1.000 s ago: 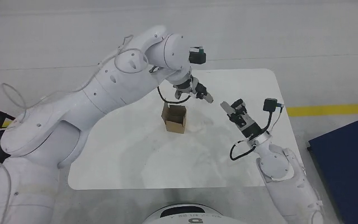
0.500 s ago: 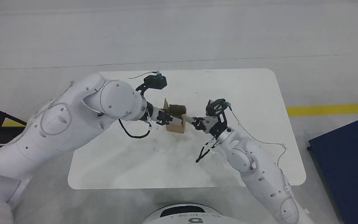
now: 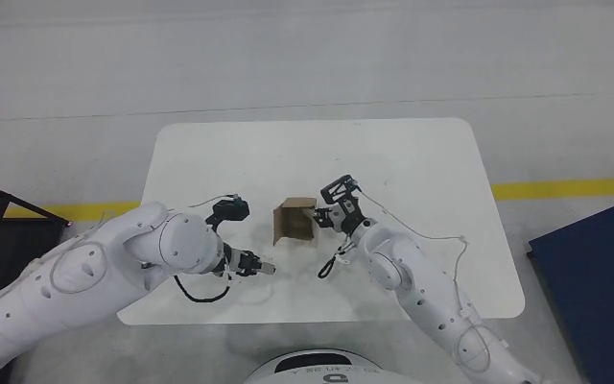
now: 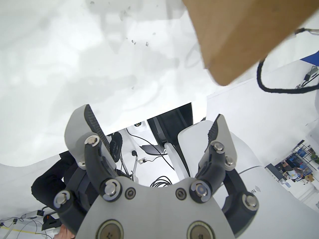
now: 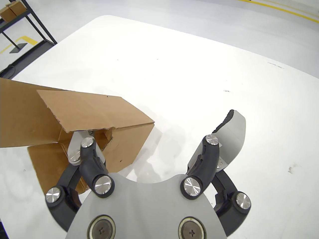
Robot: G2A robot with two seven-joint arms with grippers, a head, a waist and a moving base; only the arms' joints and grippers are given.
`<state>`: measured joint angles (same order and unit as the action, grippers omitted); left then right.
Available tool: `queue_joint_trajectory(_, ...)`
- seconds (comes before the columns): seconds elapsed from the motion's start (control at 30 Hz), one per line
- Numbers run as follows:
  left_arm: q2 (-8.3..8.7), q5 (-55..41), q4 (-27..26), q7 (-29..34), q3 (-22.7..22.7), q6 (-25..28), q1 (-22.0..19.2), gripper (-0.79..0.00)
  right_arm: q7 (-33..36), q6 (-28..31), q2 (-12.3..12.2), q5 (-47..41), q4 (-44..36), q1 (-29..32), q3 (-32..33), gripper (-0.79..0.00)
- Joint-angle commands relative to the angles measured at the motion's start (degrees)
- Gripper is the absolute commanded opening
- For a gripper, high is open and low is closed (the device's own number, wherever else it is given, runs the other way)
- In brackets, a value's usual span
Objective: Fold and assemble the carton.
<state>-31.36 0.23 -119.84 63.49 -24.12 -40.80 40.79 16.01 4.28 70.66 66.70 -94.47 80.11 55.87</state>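
A small brown carton (image 3: 293,223) lies on its side near the middle of the white table (image 3: 413,163), with loose flaps. My right gripper (image 3: 321,217) sits against its right side, open. In the right wrist view one finger (image 5: 83,139) is tucked under a carton (image 5: 94,115) flap and the other finger (image 5: 231,123) stands free over the table; the right gripper (image 5: 157,128) holds nothing. My left gripper (image 3: 263,270) hovers in front of and left of the carton, open and empty. In the left wrist view the left gripper (image 4: 153,123) is apart from the carton (image 4: 239,26).
A black cable (image 3: 331,264) loops from the right arm just beside the carton. The table's front edge (image 3: 317,322) lies close behind the left gripper. A blue object (image 3: 576,259) stands on the floor right of the table.
The left arm swung from behind the carton, past its left side, to the near left of the table. The right gripper came in to the carton's right side. The carton shifted and turned.
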Motion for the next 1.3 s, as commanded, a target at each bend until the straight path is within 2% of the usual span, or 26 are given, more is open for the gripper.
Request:
queue_joint_trajectory(0.0, -0.41, -0.66, 1.40, -0.23, 1.40, -0.23, -0.56, 0.000, 1.00, 2.16, -0.10, -0.84, -0.96, 0.32, 0.04, 0.000)
queue_joint_trajectory(0.2, -2.77, -4.42, 5.56, -1.86, 4.06, -1.85, -3.57, -0.028, 0.15, 4.35, -0.53, -2.16, -3.31, 2.26, 2.03, 0.000)
queue_joint_trajectory(0.3, -3.95, -6.40, 7.91, -2.57, 5.07, -2.56, -4.82, -0.018, 1.34, 4.41, -0.57, -1.86, -2.98, 2.23, 2.23, 0.000)
queue_joint_trajectory(0.47, -5.93, -9.15, 11.79, -4.06, 6.29, -4.05, -5.94, -0.058, 4.10, 7.37, -0.56, -2.25, -2.51, 1.54, 1.51, 0.000)
queue_joint_trajectory(0.67, -8.40, -13.68, 16.94, -7.11, 5.98, -7.10, -5.88, -0.065, 7.96, 18.86, -1.36, -2.36, -2.87, 1.58, 1.22, 0.000)
queue_joint_trajectory(0.8, -9.71, -16.19, 19.16, -9.74, 5.04, -8.64, -5.69, -0.031, 8.82, 23.90, -1.83, -0.98, -3.60, 2.03, 0.76, -0.031)
queue_joint_trajectory(0.87, -10.27, -18.00, 20.07, -11.43, 4.12, -8.37, -5.47, -0.025, 7.97, 25.21, -2.06, -1.73, -4.18, 2.43, 1.51, -0.003)
queue_joint_trajectory(0.97, -11.18, -21.29, 21.44, -13.49, 2.94, -7.74, -4.83, -0.077, 6.14, 25.80, -2.54, -3.13, -4.89, 3.48, 3.88, 0.000)
queue_joint_trajectory(1.03, -11.94, -25.66, 23.45, -13.92, 1.79, -5.29, -4.13, -0.145, 4.84, 25.39, -2.84, -3.76, -5.56, 4.47, 5.48, 0.000)
queue_joint_trajectory(1.2, -14.00, -25.82, 27.31, -16.32, 1.92, -6.81, -5.44, -0.237, 2.83, 24.73, -3.43, -4.30, -7.07, 6.72, 8.24, 0.000)
queue_joint_trajectory(1.27, -14.78, -25.89, 29.04, -17.44, 1.75, -9.38, -6.40, -0.416, 2.14, 24.32, -3.60, -4.48, -7.63, 7.44, 9.11, 0.000)
